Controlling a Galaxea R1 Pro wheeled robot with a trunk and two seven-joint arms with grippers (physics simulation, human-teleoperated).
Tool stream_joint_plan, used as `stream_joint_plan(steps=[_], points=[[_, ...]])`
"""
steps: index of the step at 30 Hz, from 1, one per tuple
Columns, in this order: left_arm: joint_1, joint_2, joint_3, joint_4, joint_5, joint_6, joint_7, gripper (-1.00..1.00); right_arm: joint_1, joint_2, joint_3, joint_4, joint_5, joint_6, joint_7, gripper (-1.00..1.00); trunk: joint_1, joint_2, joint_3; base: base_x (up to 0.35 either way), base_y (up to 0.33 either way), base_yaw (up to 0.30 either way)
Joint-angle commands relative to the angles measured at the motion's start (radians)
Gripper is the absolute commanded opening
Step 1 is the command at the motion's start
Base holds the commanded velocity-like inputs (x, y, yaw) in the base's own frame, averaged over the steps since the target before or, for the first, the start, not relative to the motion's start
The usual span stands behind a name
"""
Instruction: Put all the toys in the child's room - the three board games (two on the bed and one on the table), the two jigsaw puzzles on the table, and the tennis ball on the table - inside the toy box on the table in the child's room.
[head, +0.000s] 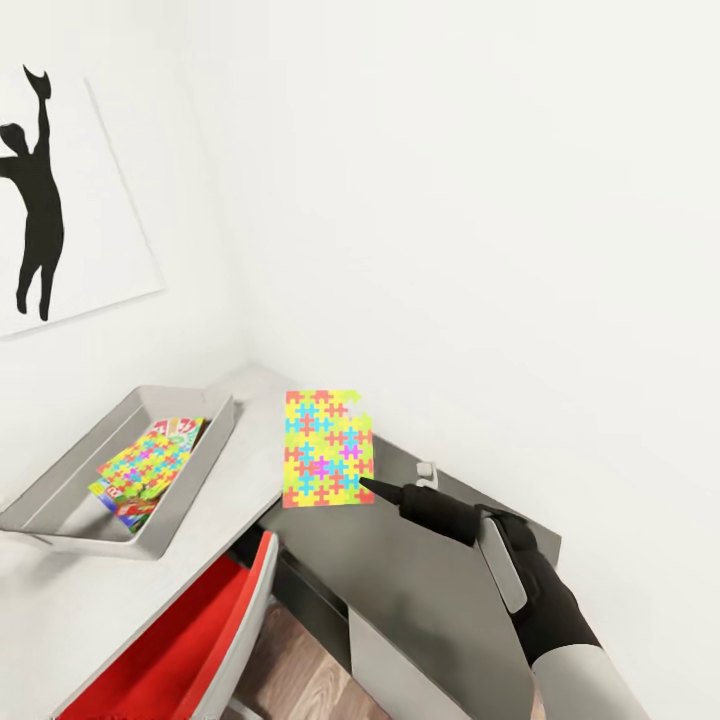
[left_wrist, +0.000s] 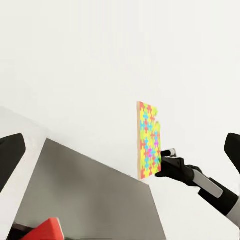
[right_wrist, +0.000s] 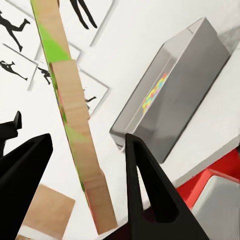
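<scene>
Grey table (head: 420, 590) runs along the wall, with the toy box (head: 60, 490) on the white table to its left, already holding another puzzle and what look like game boxes. Held upright above the table, the puzzle (head: 328, 449) is pinched at its lower corner by the right gripper (head: 368, 488), fingers closed on the edge. Best carry it over the box rim, tilt it flat, then release.

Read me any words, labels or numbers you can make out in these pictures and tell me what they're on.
No text can be read.
Board game boxes in the toy box: coloured print, too blurred to read.
Jigsaw puzzle held in the right gripper: pattern only, no lettering.
Wall picture: black silhouette, no words.
</scene>
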Motion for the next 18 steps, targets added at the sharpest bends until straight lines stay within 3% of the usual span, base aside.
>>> stream_joint_plan(steps=[1,8,18], points=[[0.013,0.0,0.011,0.003,-0.004,0.01,-0.005,1.0,-0.001,0.0,-0.001,0.0,-0.004,0.006,0.0,-1.0,0.001,-0.002,0.0,0.0,0.0,0.194],[0.081,-0.003,0.035,0.064,-0.006,-0.002,-0.005,1.0,-0.001,0.001,0.001,-0.002,-0.004,0.006,-0.002,-1.0,0.001,-0.002,0.009,0.0,0.0,0.199],[0.095,-0.001,0.037,0.103,-0.002,-0.013,-0.005,1.0,-0.001,0.003,0.005,-0.003,-0.004,0.003,-0.006,-1.0,0.001,-0.002,0.011,0.0,0.0,0.125]])
